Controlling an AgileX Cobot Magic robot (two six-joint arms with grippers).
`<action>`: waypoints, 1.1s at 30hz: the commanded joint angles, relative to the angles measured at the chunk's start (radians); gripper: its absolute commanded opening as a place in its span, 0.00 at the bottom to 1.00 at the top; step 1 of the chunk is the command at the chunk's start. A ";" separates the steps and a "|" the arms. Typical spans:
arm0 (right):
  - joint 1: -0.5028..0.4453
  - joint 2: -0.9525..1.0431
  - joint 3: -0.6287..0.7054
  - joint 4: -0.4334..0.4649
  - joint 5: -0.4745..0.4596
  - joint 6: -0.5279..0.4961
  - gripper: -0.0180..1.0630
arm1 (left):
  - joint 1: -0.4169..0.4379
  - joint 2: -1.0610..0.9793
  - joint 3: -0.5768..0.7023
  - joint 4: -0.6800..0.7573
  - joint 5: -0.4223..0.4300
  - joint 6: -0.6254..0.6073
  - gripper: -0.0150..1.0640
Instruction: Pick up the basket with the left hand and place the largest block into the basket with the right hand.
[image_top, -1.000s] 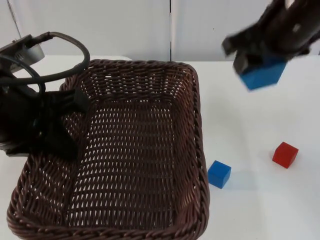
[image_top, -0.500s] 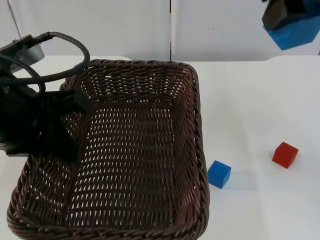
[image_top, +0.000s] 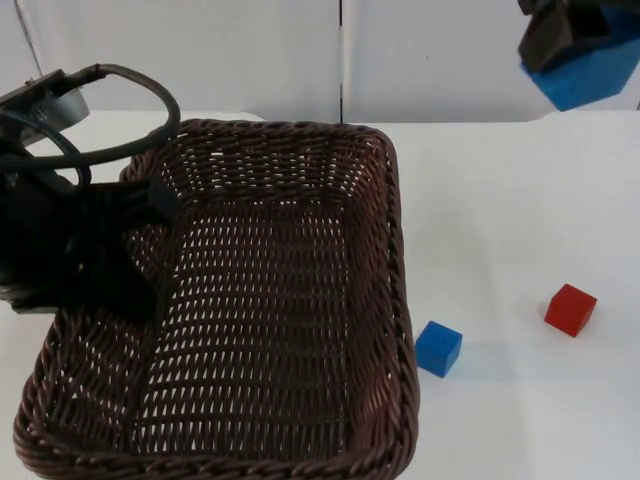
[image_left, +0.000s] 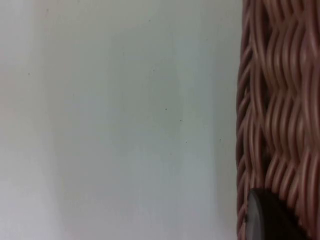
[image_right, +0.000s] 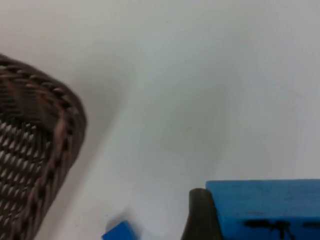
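My right gripper is clamping the stiff, light large blue block by opposite faces, beyond the basket; my left gripper is pinching its rim.

The top camera looks down and forward over the white desk toward the grey partition wall. The left wrist camera sits very close against the dark brown woven wicker basket, looking past its rim onto the desk. The right wrist camera looks down from higher; it shares with the top view the basket's corner and the small blue cube.
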 joint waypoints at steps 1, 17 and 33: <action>0.008 -0.011 -0.006 0.069 0.007 -0.077 0.02 | -0.003 -0.012 0.002 -0.030 -0.005 -0.001 0.01; 0.245 -0.011 -0.006 0.106 0.028 -0.185 0.02 | -0.003 -0.012 0.002 -0.032 -0.005 -0.001 0.01; 0.357 0.089 -0.073 0.110 -0.023 -0.233 0.02 | -0.003 -0.012 0.002 -0.028 -0.005 -0.001 0.01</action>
